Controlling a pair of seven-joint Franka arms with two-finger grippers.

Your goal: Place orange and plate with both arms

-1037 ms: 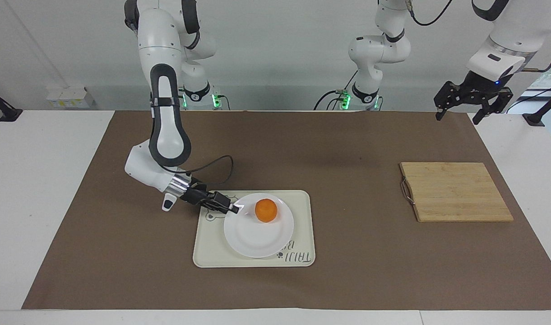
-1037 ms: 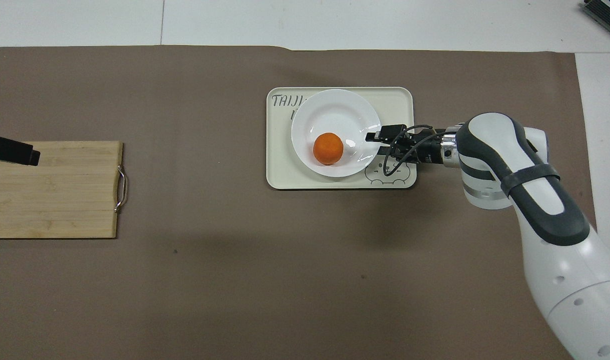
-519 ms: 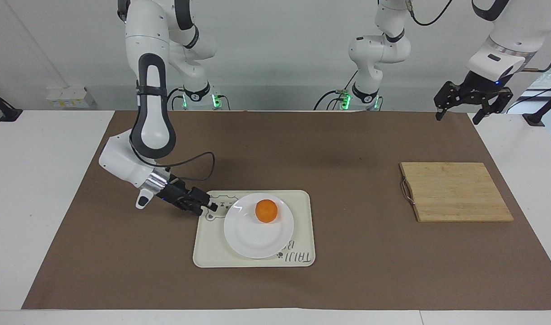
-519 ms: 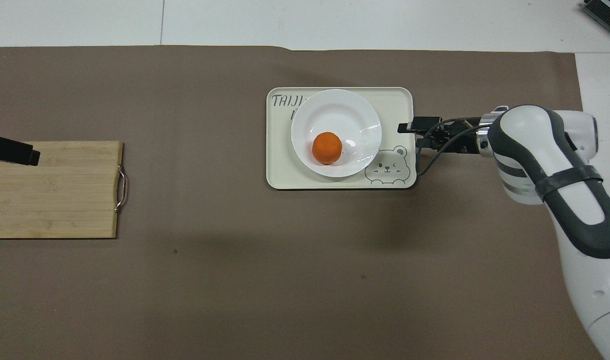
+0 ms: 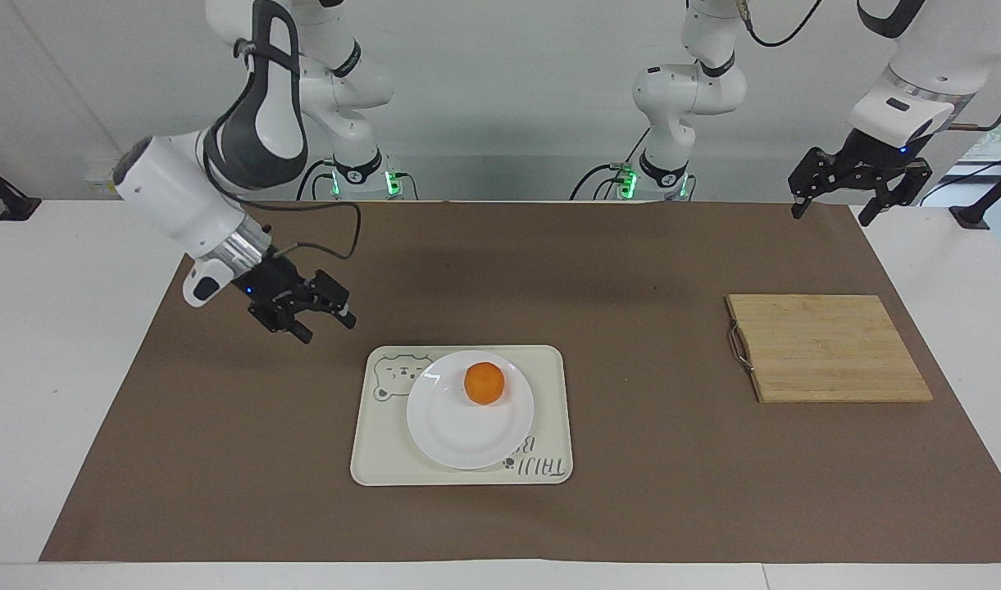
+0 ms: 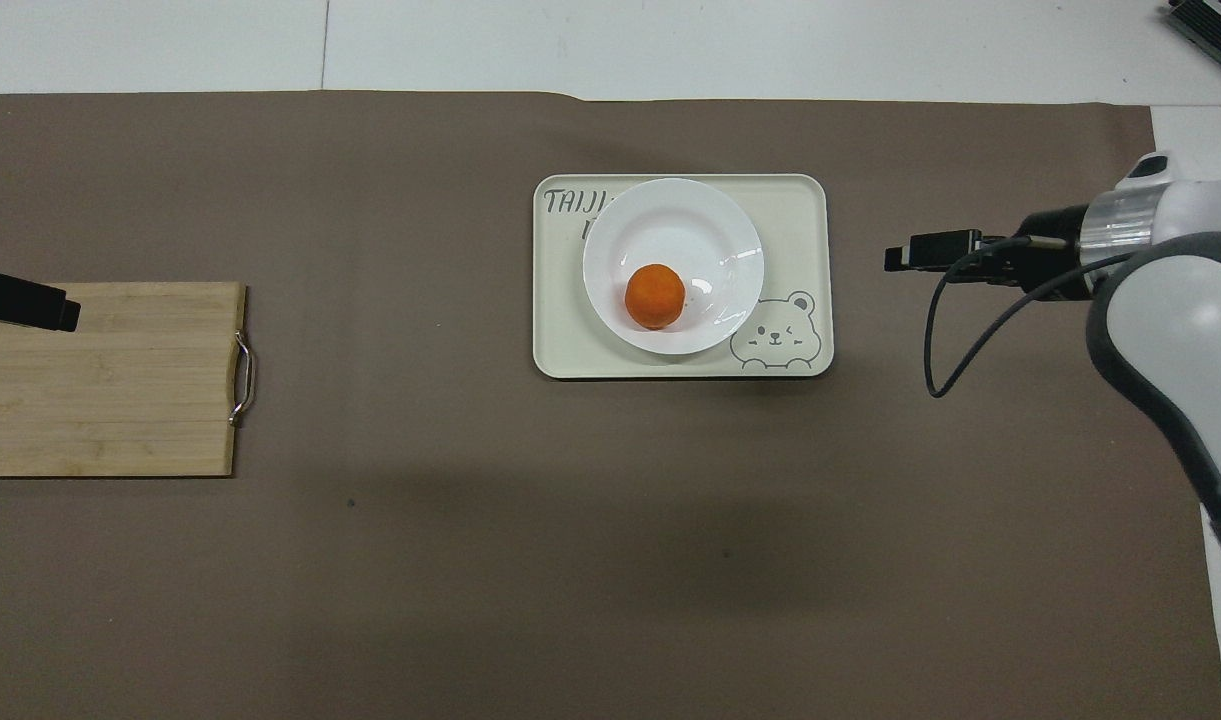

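The orange rests on the white plate, on the part nearer to the robots. The plate lies on a cream tray with a bear drawing. My right gripper hangs open and empty over the brown mat, off the tray toward the right arm's end, touching nothing. My left gripper waits high up, open and empty, over the left arm's end of the table by the cutting board.
A bamboo cutting board with a metal handle lies at the left arm's end of the brown mat. Bare white table borders the mat at both ends.
My right gripper let go of the plate's rim, drew back off the tray toward the right arm's end and rose. Plate, orange and left arm stayed put.
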